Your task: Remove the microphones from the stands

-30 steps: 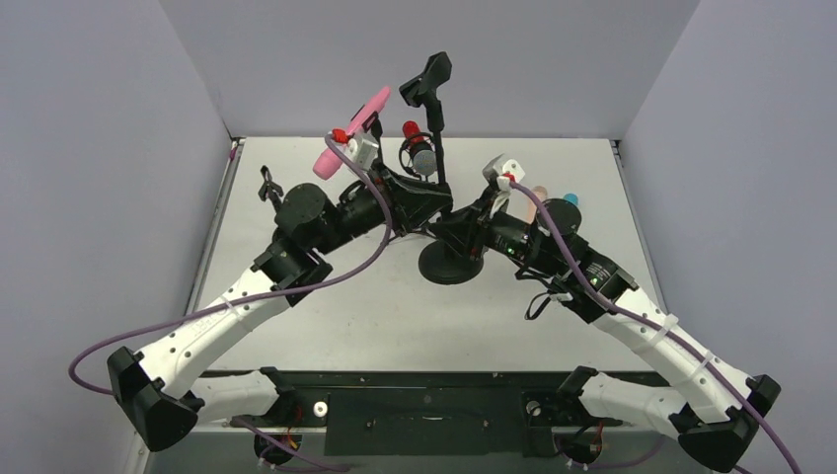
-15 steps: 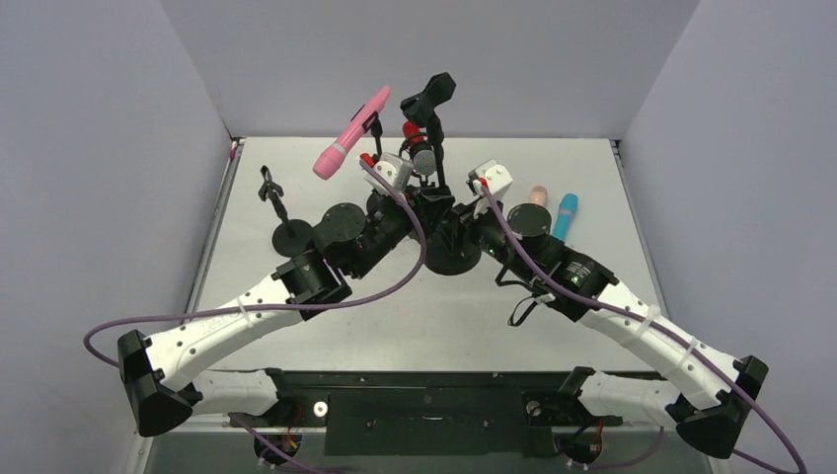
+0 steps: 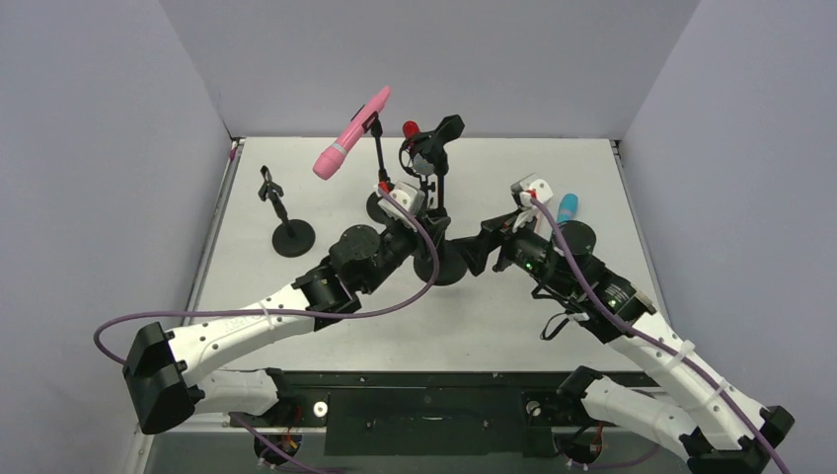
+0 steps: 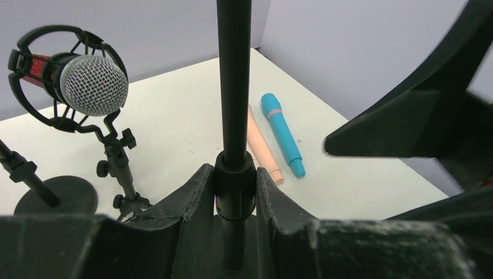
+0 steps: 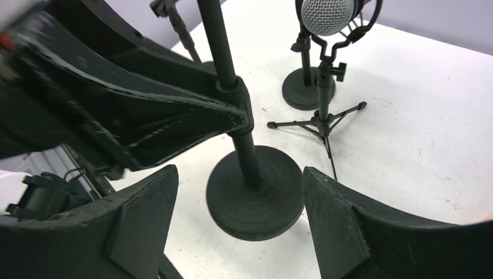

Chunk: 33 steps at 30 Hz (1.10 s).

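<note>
A black stand with a round base is held in the air above mid-table, and the clip at its top is empty. My left gripper is shut on the collar of its pole, one finger on each side. My right gripper hangs open just right of the stand, with the base between and beyond its fingers, touching nothing. A pink microphone sits tilted in a stand at the back. A silver-headed microphone hangs in a shock mount on a small tripod.
A blue microphone and a peach one lie side by side on the table at the right. A small empty stand is at the left. The pink microphone's base sits behind the tripod. Grey walls enclose the table.
My right gripper has opened and drawn back to the right of the stand. The left arm has come down, still gripping the pole. The stand's clip now sits lower.
</note>
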{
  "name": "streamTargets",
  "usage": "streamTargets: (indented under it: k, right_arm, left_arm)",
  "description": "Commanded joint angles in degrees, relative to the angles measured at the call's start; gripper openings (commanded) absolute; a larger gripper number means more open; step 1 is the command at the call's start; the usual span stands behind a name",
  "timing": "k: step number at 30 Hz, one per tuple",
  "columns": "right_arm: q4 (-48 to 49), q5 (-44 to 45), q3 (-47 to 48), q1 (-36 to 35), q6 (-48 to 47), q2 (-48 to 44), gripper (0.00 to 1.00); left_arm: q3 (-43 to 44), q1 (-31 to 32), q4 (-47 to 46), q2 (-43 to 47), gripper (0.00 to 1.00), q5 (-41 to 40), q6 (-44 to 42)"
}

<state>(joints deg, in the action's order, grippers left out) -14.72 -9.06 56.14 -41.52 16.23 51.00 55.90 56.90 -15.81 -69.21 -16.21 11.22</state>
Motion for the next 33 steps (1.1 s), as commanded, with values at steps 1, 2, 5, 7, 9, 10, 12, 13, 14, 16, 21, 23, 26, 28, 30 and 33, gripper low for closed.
streamTargets:
  k: [1,2,5,7,9,10,12,13,14,16,21,23,26,28,30,33]
  right_arm:
    - [-1.5,2.5,-0.5,1.2,3.2,-5.8,0.73]
    - [-2.6,5.1,-0.4,1.7,3.6,-6.8,0.73]
    - [-4.7,12.6,0.1,2.6,6.1,-8.1,0.73]
    - [-5.5,17.1,-0.3,3.0,7.5,-8.9,0.73]
    - [-5.8,20.4,-0.7,3.6,8.9,-9.4,0.73]
    - [-5.7,21.6,-1.0,3.8,9.3,-9.8,0.73]
    - [-5.2,22.9,-1.7,4.4,11.2,-10.3,0.73]
    - [-5.0,23.3,-1.9,4.7,11.6,-10.7,0.73]
    - [-4.7,24.1,-2.1,4.8,12.2,-10.9,0.73]
    - [-4.5,24.8,-2.2,5.1,12.7,-11.3,0.73]
    - [-4.9,26.5,-1.8,5.1,13.0,-12.4,0.73]
    - [-4.8,26.3,-1.7,5.1,12.8,-12.7,0.73]
    - [-5.3,25.7,-1.3,5.1,12.4,-12.6,0.73]
    - [-5.4,25.1,-1.0,5.1,12.2,-12.4,0.73]
    - [-5.7,24.4,-0.7,5.1,12.1,-11.7,0.73]
    - [-5.5,23.3,-0.6,5.1,12.0,-10.7,0.73]
  left_arm:
    - [-3.3,1.1,-17.0,-0.2,0.0,-2.6,-2.0]
    - [-5.1,1.5,-19.5,-0.5,0.0,-2.7,-2.2]
    - [-8.5,2.6,-25.3,-2.6,0.0,-2.9,-4.2]
    - [-11.6,3.7,-29.6,-4.2,0.0,-3.1,-5.3]
    - [-13.8,5.5,-33.9,-6.0,0.0,-3.0,-6.5]
    - [-14.5,6.1,-37.3,-6.7,0.0,-3.6,-7.1]
    - [-16.4,7.9,-42.0,-9.2,0.0,-4.8,-9.1]
    - [-17.2,8.7,-43.2,-10.9,0.0,-5.2,-9.8]
    - [-17.6,9.0,-45.2,-11.8,0.0,-5.3,-10.1]
    - [-18.7,9.7,-48.2,-14.8,0.0,-5.3,-10.2]
    - [-21.4,10.8,-55.7,-18.8,0.0,-6.7,-10.1]
    - [-22.5,10.8,-57.5,-20.0,0.0,-6.5,-9.8]
    - [-24.8,11.0,-59.9,-21.3,0.0,-6.0,-9.2]
    - [-25.7,11.1,-60.3,-21.5,0.0,-6.1,-8.6]
    - [-26.5,11.2,-60.0,-21.6,0.0,-6.1,-8.1]
    - [-27.3,11.2,-60.1,-21.6,0.0,-6.7,-7.7]
